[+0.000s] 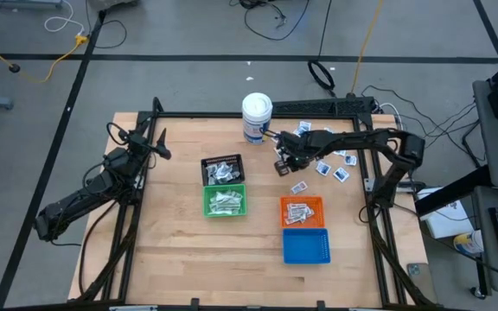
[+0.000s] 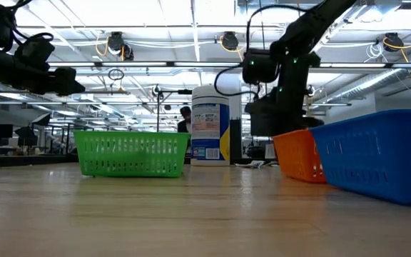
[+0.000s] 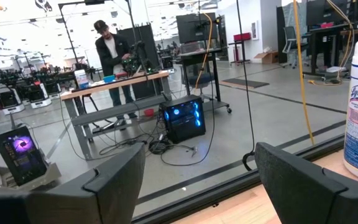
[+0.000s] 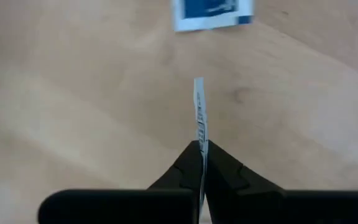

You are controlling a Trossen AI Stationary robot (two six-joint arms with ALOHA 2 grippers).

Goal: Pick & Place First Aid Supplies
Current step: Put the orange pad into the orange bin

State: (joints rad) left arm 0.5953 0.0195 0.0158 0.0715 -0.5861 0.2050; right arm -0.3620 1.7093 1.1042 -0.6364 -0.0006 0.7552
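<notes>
One thin packet [image 4: 199,115] stands edge-on, clenched in the right pincer [image 4: 201,155] above the counter [image 1: 180,250], right of centre in the overhead frame beside the scattered packets [image 1: 335,164]. The pick looks done; next comes carrying it to a basket, perhaps the orange one [image 1: 302,211], and letting go. The left pincer [image 3: 197,180] waits released at the counter's upper-left edge.

We see a pale wooden bench [image 1: 171,250] carrying a black basket [image 1: 222,169] touching a green basket [image 1: 226,201], an orange basket [image 1: 302,211] touching a blue basket [image 1: 305,246], a white canister [image 1: 256,117], and scattered packets [image 1: 335,164] near its far right.
</notes>
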